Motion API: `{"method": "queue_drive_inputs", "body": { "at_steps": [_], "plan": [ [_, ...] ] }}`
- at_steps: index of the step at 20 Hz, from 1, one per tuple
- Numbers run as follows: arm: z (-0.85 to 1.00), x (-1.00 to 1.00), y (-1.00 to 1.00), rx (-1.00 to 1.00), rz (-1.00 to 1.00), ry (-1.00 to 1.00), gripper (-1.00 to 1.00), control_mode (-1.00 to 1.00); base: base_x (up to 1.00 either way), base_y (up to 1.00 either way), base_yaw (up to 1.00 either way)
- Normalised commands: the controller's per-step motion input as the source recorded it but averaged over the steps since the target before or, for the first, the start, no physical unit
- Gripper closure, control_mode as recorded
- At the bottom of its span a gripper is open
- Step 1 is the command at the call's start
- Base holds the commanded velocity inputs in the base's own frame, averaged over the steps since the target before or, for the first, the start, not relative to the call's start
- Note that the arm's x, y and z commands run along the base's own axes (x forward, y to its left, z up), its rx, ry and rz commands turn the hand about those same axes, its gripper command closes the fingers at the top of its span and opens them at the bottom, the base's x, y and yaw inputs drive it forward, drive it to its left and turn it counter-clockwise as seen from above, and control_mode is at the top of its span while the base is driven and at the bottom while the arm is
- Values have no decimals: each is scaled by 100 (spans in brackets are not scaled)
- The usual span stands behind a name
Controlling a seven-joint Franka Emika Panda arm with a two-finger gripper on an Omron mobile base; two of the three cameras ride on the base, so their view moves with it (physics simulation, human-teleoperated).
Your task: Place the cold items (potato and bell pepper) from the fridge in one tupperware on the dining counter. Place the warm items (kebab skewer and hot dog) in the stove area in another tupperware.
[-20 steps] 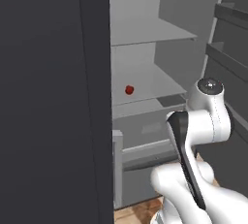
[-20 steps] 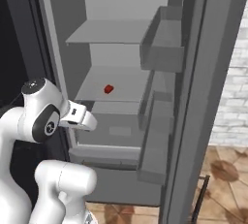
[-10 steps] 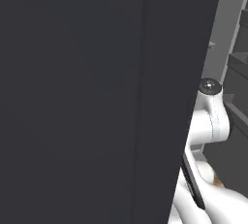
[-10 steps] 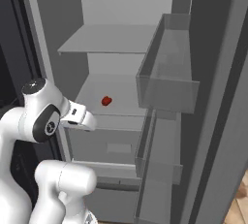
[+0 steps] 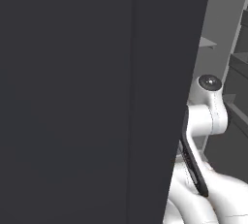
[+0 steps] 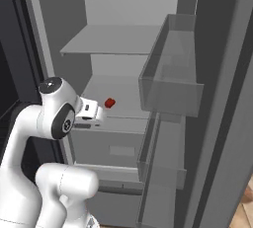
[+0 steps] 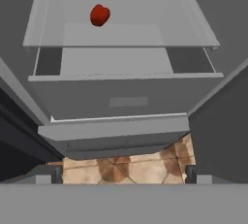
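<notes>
We find the fridge (image 6: 148, 5) standing open, its pale grey shelves and wide drawer (image 7: 123, 99) exposed. The bell pepper (image 6: 109, 103) lies alone on the lower shelf (image 7: 121, 34), above the drawer and toward the front of that shelf; in the hand view it sits at the upper left (image 7: 99, 15). The hand (image 6: 101, 115) is held out in front of the fridge, still well short of that same shelf and the pepper, touching nothing. Its fingertips (image 7: 55, 173) stand wide apart at the two bottom corners of the hand view (nothing lies between them), so we record the hand as open and carrying nothing. The door (image 6: 222, 98) hangs open to the right, its bins (image 6: 170, 81) facing the shelves. In the left base view a dark panel (image 5: 97, 97) covers most of the frame, with the white arm (image 5: 206, 116) beside it. Brown floor tiles (image 7: 126, 167) show below the fridge
</notes>
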Motion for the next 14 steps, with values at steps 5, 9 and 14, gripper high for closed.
{"method": "queue_drive_inputs", "body": {
  "at_steps": [5,9,14],
  "plan": [
    [0,55,0,3,2,-9,-100,-100,0,0,0],
    [0,46,17,15,-7,-3,-100,-100,0,0,0],
    [0,43,30,12,-2,-1,-100,-100,0,0,0]
  ]
}}
